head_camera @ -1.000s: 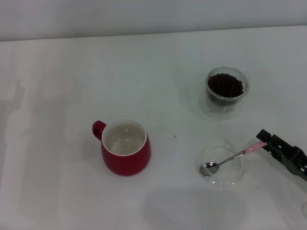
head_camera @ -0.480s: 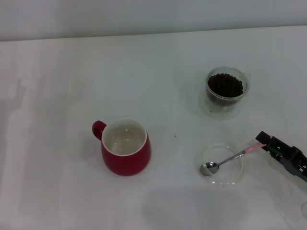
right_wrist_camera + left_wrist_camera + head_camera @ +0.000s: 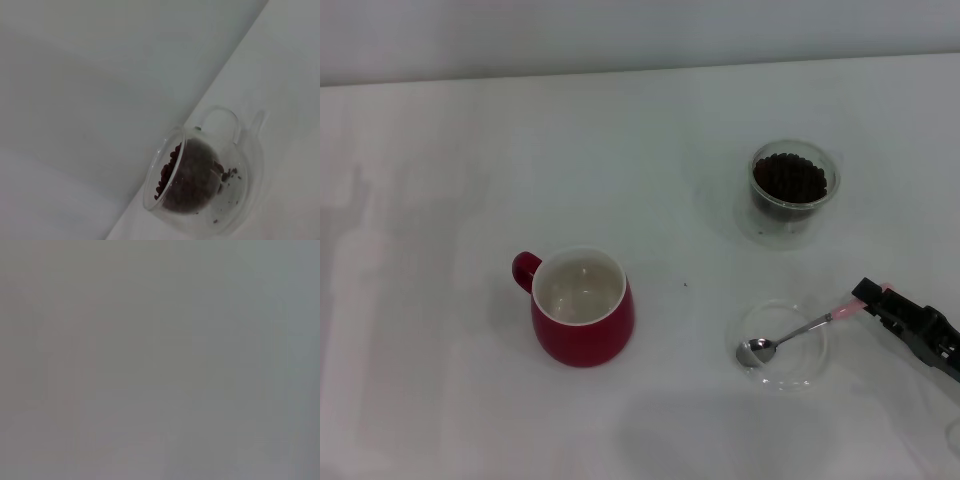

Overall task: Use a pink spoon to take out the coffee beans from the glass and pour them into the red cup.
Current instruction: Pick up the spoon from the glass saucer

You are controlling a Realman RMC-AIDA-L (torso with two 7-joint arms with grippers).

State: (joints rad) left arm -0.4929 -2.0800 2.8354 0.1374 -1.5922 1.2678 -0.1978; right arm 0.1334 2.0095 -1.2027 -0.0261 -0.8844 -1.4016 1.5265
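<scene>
White tabletop point(image 3: 470, 150): right gripper point(image 3: 868, 296) is closing on the pink spoon point(image 3: 798, 331) at its handle end, bowl in a clear dish point(image 3: 810, 368).

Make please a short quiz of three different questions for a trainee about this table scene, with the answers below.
1. True or false: the red cup already holds coffee beans.
2. Where does the bowl of the pink spoon rest?
A. in the glass
B. in the shallow clear dish
C. in the red cup
3. Fill in: the right tool is at the spoon's ____ end.

Key:
1. False; its cream inside looks empty and the beans are in the glass.
2. B.
3. Handle; whether it is shut on it cannot be told. The left tool is not in view.
</scene>
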